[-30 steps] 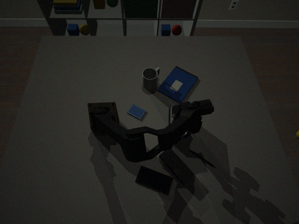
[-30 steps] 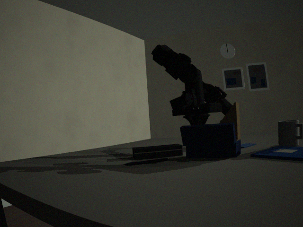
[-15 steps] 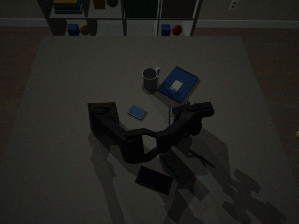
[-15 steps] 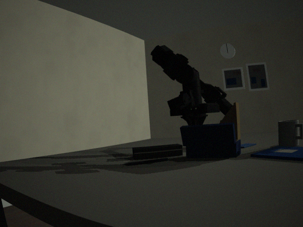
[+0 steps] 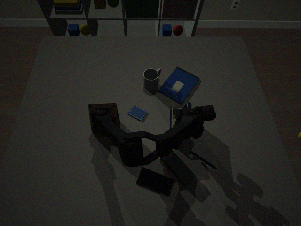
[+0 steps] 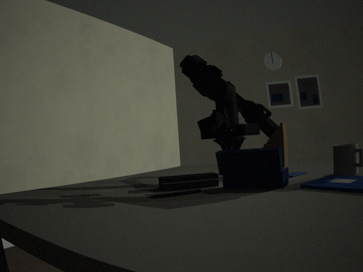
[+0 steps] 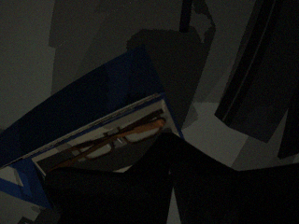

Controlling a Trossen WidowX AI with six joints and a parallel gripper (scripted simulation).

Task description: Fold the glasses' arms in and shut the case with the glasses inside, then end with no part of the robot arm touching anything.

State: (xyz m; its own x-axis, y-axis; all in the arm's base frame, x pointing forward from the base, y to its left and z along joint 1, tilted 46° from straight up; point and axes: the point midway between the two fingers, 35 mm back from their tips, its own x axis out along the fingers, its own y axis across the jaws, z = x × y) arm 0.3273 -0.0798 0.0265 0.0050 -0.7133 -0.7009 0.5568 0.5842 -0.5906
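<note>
Because the lid stands up beside the closed, empty pincer, a low sweep could shove the case instead of shutting it; the glasses, inside with their arms crossed inward, might snag a dipping fingertip.

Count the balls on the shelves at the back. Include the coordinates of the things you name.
3 in the top view: a green ball [image 5: 113, 2] on the upper shelf, partly cut off by the picture's edge; a yellow ball [image 5: 84, 29] and a red ball [image 5: 178, 30] below, each beside a blue block. Others may be out of frame.
</note>
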